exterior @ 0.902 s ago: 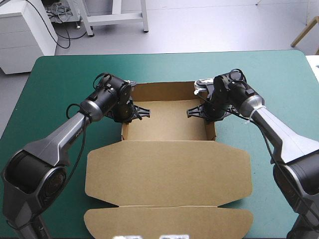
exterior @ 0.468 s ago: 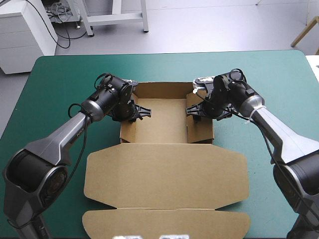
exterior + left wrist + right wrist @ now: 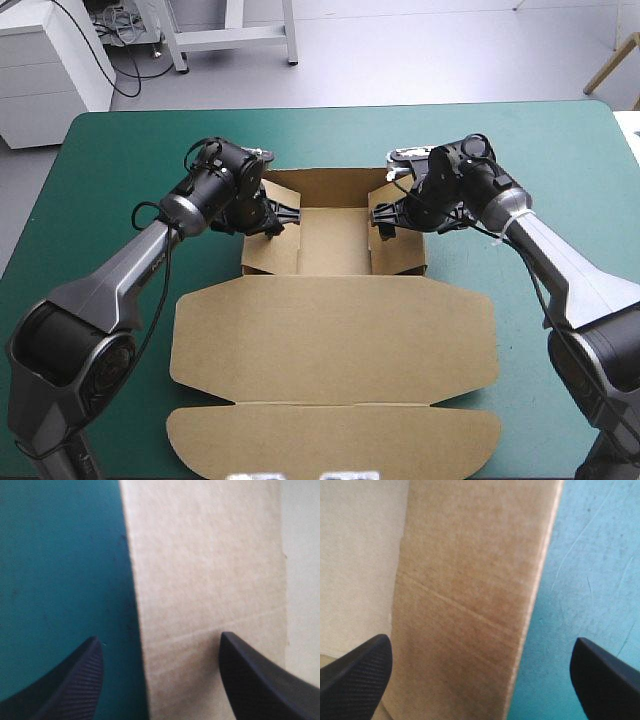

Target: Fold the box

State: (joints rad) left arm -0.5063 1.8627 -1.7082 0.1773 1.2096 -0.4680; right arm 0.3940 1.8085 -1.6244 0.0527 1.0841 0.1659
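Observation:
The brown box (image 3: 335, 340) lies mid-table, its lid flat toward the front edge and its tray (image 3: 335, 240) at the back with the walls raised. At the tray's left wall my left gripper (image 3: 280, 215) stands open; in the left wrist view the wall's board (image 3: 200, 580) runs between the gripper's (image 3: 160, 637) spread fingers, teal-green cover beside it. My right gripper (image 3: 385, 215) is open at the right wall, and in the right wrist view that wall (image 3: 470, 580) stands between the gripper's (image 3: 481, 639) wide-apart fingers.
Teal-green cover (image 3: 100, 200) stretches to the left and right of the box. The lid's front flap (image 3: 330, 440) reaches close to the table's near edge. The far edge of the table lies just beyond the tray.
Both grippers have gone from shut to open. The tray's side walls have folded further inward and now slant over its floor, and the box has shifted slightly toward the far edge.

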